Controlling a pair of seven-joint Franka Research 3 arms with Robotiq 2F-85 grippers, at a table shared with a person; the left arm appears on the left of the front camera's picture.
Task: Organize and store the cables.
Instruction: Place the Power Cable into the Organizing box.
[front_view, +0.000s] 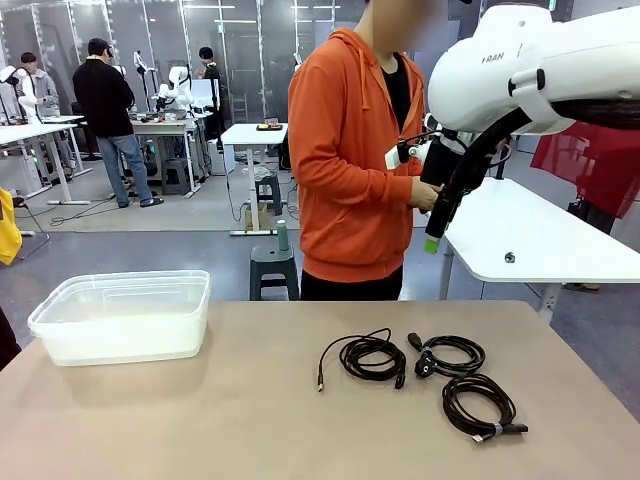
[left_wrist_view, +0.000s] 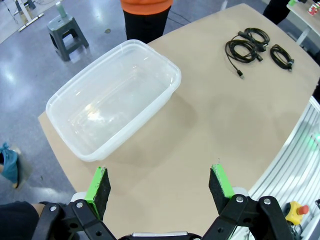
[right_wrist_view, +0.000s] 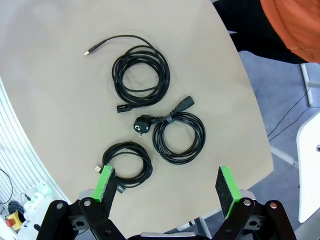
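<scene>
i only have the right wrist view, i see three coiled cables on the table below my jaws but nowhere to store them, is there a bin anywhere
Observer: Yes. A clear plastic container sits at the far left corner of the table, well apart from the cables on the right half.
Operator: anything in it already
Observer: No. The left wrist view looks down into it, and it is empty.
Operator: ok and where's the left arm
Observer: The left gripper hangs above bare table near the container, jaws open with nothing between them.
</scene>
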